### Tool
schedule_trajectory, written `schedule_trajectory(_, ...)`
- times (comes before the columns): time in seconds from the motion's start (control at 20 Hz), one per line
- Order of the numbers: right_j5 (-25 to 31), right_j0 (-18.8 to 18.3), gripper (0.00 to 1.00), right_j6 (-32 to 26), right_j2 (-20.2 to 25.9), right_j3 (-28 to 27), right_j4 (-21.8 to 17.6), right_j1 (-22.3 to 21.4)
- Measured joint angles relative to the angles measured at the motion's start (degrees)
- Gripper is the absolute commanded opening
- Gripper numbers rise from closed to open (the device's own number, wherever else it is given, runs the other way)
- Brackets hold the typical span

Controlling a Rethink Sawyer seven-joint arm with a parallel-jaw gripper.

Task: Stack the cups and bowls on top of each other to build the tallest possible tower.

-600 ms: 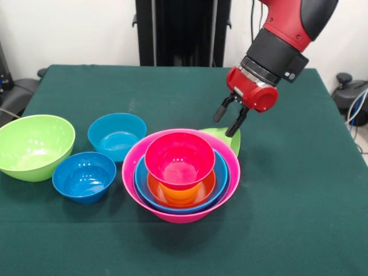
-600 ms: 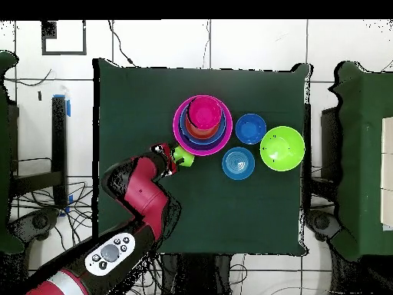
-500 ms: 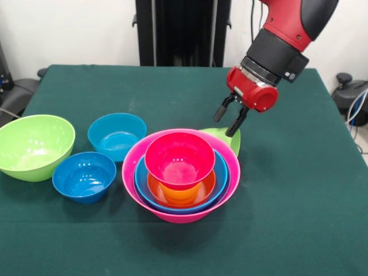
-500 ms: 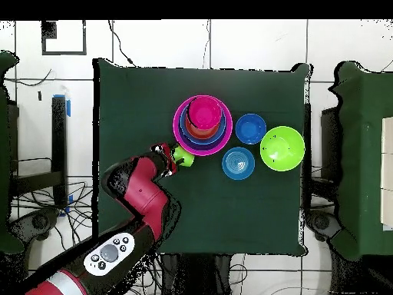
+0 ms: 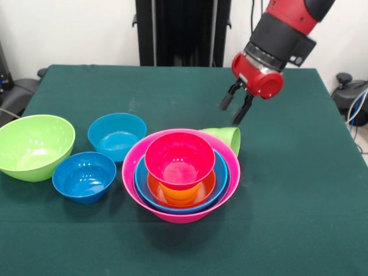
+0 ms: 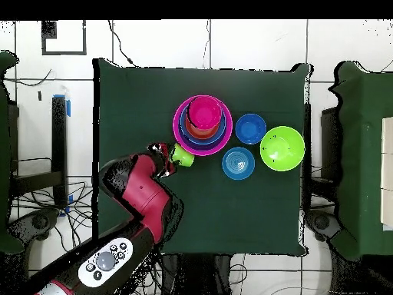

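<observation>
Front view: the black two-fingered gripper [image 5: 236, 107] hangs spread and empty, just above the lime green plastic tumbler [image 5: 225, 138] lying on its side against the big pink plastic bowl [image 5: 227, 187] at the tower's base. Overhead view: tumbler [image 6: 183, 155] beside the bowl's rim [image 6: 178, 137]. Best to straddle the tumbler's wall squarely before closing.

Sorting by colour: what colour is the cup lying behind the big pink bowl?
Lime green cup; clearest in the front view.

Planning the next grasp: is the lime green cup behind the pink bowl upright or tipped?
Tipped. The lime green cup lies on its side, its mouth sideways, beside the pink bowl.
</observation>
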Motion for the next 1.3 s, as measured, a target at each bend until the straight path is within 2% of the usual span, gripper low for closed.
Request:
schedule_trajectory(0.7,1.1,-8.9,1.0,0.0,1.1,0.4,-6.3,-13.7)
schedule_trajectory(0.9,1.1,-11.1,1.0,0.0,3.2,1.9,-9.4,-17.3)
schedule_trajectory(1.3,1.1,-13.5,1.0,0.0,7.5,5.1,-13.9,-21.3)
